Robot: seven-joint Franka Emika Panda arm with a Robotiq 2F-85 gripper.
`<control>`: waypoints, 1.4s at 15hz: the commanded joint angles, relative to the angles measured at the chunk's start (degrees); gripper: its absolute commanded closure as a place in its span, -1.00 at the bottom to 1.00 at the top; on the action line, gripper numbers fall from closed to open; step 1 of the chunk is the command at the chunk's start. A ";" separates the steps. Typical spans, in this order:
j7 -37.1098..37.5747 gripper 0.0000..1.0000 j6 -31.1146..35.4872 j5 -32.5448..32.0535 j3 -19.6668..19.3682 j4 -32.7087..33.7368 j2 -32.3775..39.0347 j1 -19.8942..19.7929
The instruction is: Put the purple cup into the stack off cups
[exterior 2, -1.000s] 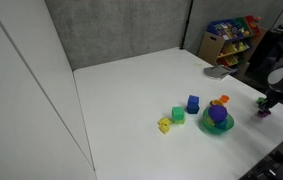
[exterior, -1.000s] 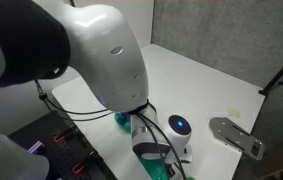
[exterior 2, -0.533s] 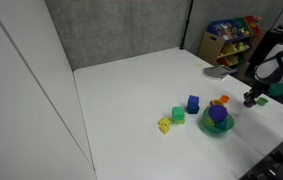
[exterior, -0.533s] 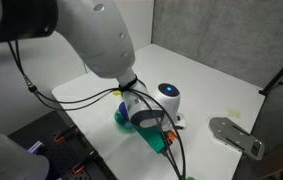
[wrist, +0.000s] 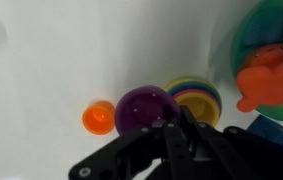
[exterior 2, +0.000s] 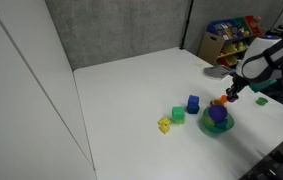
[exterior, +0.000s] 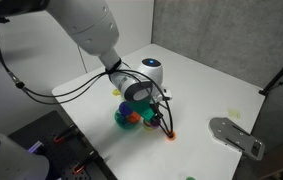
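Currently, 1 purple cup: upright, mouth up, held above the white table, seen between 1 small orange cup and the stack of cups, not in the stack. Stack: nested, multicoloured rims. 1 green bowl at the frame edge, holding 1 orange-red toy. Gripper: dark fingers gripping the purple cup's near rim; nearly closed. In an exterior view, 3 cubes near the bowl: blue cube, green cube, yellow cube.
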 commanded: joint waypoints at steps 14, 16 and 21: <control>3.93 0.90 -1.95 -1.49 0.78 7.19 4.88 4.42; 3.92 0.90 -1.99 -1.48 0.85 7.71 5.60 4.44; 4.35 0.90 -1.96 -1.64 0.79 8.13 6.78 4.97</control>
